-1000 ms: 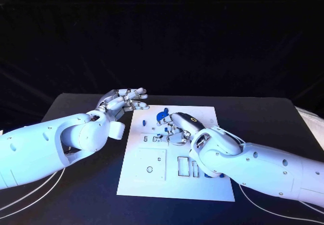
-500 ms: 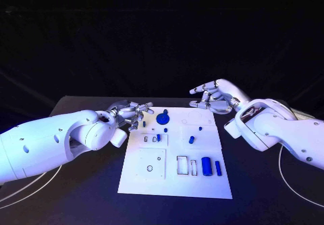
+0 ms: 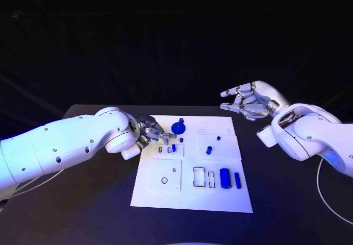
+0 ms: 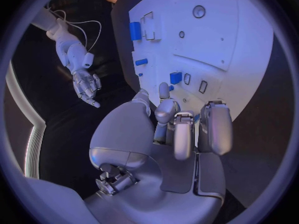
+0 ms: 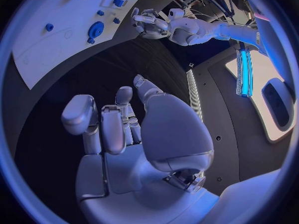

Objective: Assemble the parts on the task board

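Task board (image 3: 193,191) is lying flat in the middle of the black table (image 3: 88,194), long side running away from the robot. Left hand (image 3: 151,130) is hovering over the board's far-left part, fingers curled inward over the small slots; whether anything is pinched between them cannot be told, as the arm is covering most of the hand in the head view and the wrist view is showing only the backs of the bent fingers (image 4: 212,129). Just beyond those fingertips a small blue part (image 4: 176,77) is standing beside two empty slots. A round blue part (image 3: 178,127) is sitting just beyond the left fingers, towards the far edge of the board. A short blue peg (image 3: 209,150) is lying further out from the left fingers, near the board's centre. Two blue parts, a thick cylinder (image 3: 225,178) and a thinner bar (image 3: 237,179), are sitting side by side next to two empty slots, well apart from both hands. Right hand (image 3: 249,102) is hanging in the air beyond the board's far-right corner, fingers spread and loosely bent, holding nothing, well apart from every part.
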Available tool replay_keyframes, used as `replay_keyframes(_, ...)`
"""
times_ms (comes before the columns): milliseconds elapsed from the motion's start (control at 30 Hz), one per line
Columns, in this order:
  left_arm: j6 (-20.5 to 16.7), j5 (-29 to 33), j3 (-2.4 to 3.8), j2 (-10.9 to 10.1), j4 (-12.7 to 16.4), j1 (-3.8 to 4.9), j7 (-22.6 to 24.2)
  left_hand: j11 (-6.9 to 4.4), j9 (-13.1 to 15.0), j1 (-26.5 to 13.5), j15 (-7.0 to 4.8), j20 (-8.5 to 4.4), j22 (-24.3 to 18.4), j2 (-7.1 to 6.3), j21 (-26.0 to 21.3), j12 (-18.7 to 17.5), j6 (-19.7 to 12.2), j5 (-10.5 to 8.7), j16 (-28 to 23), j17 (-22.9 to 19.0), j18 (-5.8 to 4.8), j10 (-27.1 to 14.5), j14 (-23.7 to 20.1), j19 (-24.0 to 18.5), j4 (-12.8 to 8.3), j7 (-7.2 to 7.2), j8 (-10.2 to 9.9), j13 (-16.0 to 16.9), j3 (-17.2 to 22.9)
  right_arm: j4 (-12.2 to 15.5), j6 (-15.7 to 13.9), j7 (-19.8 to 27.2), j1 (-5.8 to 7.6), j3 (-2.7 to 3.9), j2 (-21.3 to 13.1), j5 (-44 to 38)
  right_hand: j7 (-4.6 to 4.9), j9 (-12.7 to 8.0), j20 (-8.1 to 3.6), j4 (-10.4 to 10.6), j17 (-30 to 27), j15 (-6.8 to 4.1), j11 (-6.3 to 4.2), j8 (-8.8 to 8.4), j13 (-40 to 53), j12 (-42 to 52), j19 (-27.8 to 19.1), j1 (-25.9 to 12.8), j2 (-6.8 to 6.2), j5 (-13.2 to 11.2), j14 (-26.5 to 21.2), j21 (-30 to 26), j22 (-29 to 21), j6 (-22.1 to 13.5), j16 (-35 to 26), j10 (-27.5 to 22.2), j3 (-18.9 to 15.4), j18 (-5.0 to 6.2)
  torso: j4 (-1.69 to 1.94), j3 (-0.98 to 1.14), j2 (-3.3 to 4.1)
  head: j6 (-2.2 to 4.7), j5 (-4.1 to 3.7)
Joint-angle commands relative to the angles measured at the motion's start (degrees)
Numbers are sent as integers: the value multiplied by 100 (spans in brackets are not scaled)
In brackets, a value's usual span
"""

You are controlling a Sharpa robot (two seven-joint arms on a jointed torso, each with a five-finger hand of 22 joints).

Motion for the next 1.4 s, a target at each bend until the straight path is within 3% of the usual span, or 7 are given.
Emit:
replay_keyframes(33, 392, -690, 3, 100, -82, 16, -579, 4, 152, -23, -42, 9, 100, 62, 56, 59, -86, -56, 14, 1506, -55, 54, 602, 64, -2, -6, 117, 58, -120, -20, 189, 37, 3, -5, 5, 88, 14, 8, 4, 16, -17, 43, 6, 17, -15, -6, -43, -18, 54, -33, 220, -21, -5, 44, -26, 16, -29, 13, 6, 9, -11, -16, 5)
replay_keyframes(433, 638, -1004, -9, 592, -536, 64, -705, -2, 391, -71, -58, 3, 284, 99, 165, 107, -201, -136, 14, 1506, -90, 78, 602, 130, 1, -16, 264, 129, -352, -89, 278, -54, 4, -19, 50, -1, 11, 8, 3, 23, -57, 40, 2, 30, -82, -69, -64, -14, 64, 29, 210, -54, -58, 48, -63, -22, -46, 21, -6, -8, 7, -47, 20)
replay_keyframes(767, 972, -1162, -106, 956, -938, 158, -731, 1, 435, -75, -57, 3, 305, 98, 177, 100, -233, -148, 14, 1506, -94, 66, 602, 136, 0, -13, 282, 125, -403, -123, 312, -80, 4, -25, 85, -67, 11, 8, 1, 29, -64, 38, 1, 36, -95, -75, -65, -7, 88, 78, 210, -61, -65, 48, -72, -23, -46, 22, -12, -9, 8, -92, 18)
replay_keyframes(1400, 1300, -1218, -118, 1174, -1106, 169, -764, 0, 505, -49, -56, 4, 342, 117, 198, 122, -262, -165, 14, 1506, -100, 76, 602, 148, -13, -15, 318, 156, -463, -149, 369, -94, 4, -29, 121, -88, 12, 8, 1, 32, -69, 38, 1, 38, -108, -87, -68, -7, 95, 89, 209, -67, -75, 47, -77, -29, -47, 24, -4, -2, 7, -155, 15)
